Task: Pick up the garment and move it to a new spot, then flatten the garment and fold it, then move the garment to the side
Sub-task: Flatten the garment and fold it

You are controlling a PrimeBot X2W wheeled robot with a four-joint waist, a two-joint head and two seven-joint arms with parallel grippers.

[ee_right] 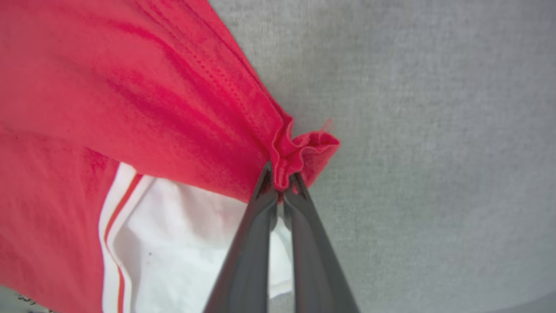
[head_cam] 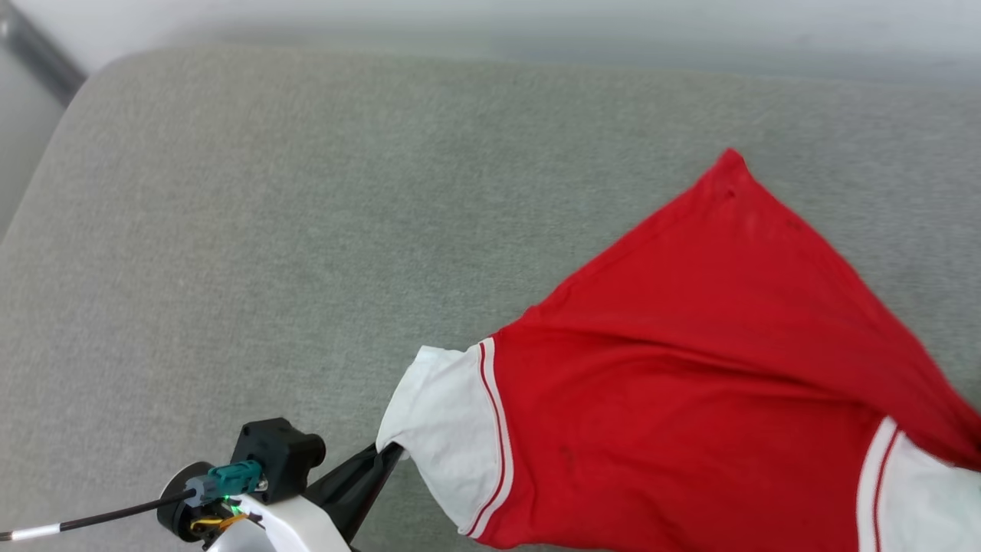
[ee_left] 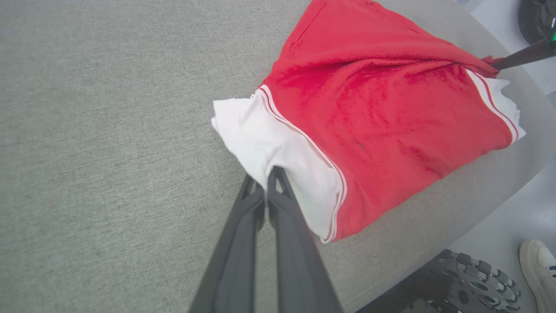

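Observation:
The garment is a red T-shirt with white sleeves and striped trim, spread over the right half of a grey cushioned surface; its lettering is hidden. My left gripper is shut on the edge of the white sleeve, its tips pinching the cloth. My right gripper is shut on a bunched red hem corner, above the other white sleeve. From the left wrist view the right gripper's dark fingers reach in at the shirt's far corner.
The grey cushion's rounded edge runs close below the shirt, with pale floor beyond. The robot's wheeled base and a person's white shoe are by that edge. The cushion's left half lies bare.

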